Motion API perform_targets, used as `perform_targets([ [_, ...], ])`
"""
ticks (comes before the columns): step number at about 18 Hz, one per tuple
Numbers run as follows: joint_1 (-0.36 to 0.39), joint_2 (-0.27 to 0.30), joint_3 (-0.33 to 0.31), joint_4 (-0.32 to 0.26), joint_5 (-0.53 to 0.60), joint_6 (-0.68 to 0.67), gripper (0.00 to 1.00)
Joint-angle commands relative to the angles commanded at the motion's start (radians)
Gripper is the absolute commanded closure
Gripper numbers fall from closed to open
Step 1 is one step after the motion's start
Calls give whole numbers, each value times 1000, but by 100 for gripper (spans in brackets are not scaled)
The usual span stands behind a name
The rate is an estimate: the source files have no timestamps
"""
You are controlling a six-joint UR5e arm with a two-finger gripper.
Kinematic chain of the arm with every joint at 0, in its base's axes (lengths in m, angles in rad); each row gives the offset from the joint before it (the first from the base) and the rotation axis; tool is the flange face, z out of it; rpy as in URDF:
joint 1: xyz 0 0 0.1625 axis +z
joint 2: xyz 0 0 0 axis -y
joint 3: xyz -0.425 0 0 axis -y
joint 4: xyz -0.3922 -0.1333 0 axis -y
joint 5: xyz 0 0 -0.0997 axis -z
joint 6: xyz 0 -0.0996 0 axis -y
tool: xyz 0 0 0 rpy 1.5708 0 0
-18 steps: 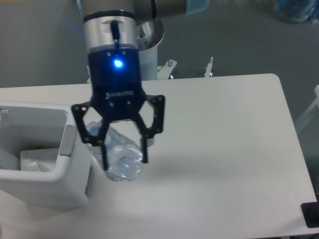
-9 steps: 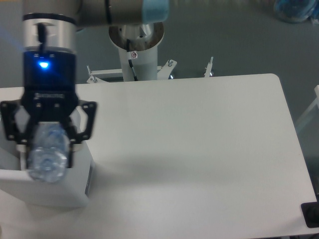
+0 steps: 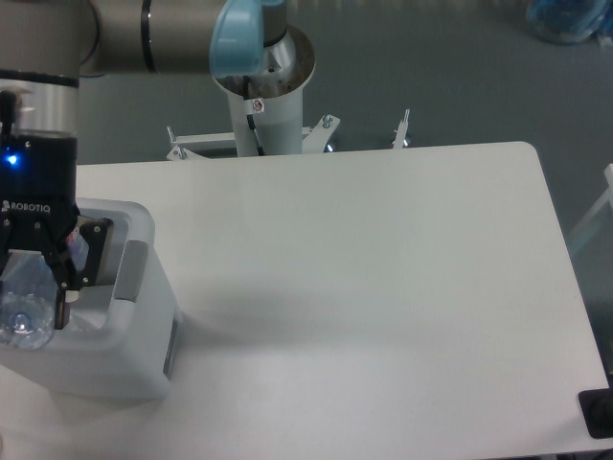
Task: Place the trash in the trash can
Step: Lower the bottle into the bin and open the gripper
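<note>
**A:** While the arm hangs over the far left edge of the picture, where's the bottle actually sitting?

**B:** It's in the gripper (image 3: 27,297). You can see the clear plastic bottle (image 3: 23,309) poking out at the bottom, end-on toward the camera, with the black fingers (image 3: 65,278) closed in around it from the side. The fingers aren't spread wide at all, they're pinched against the plastic (only the right-hand finger shows properly, the other is cut off by the picture's edge).

**A:** And the bin?

**B:** The trash can (image 3: 134,287) is right below, a boxy white one with a thick rim and a grey panel on the side facing the middle of the table (image 3: 383,278). The bottle is over the bin's opening, its bottom end overlapping the front rim as seen from above. I can't tell whether it's touching anything inside or how far above the rim it is.

**A:** Anything in the bin?

**B:** There's something pale down there next to the gripper, but it's too washed out to say what it is.

**A:** Rest of the scene?

**B:** White table with rounded corners, grey floor behind it, and the arm's white pedestal (image 3: 263,115) standing just past the back edge of the table. Blue light glowing on the gripper's body too.
</note>
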Motion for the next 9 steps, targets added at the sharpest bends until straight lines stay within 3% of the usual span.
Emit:
perform_targets([
  [9, -3, 20, -37, -2, -2, 2, 39],
])
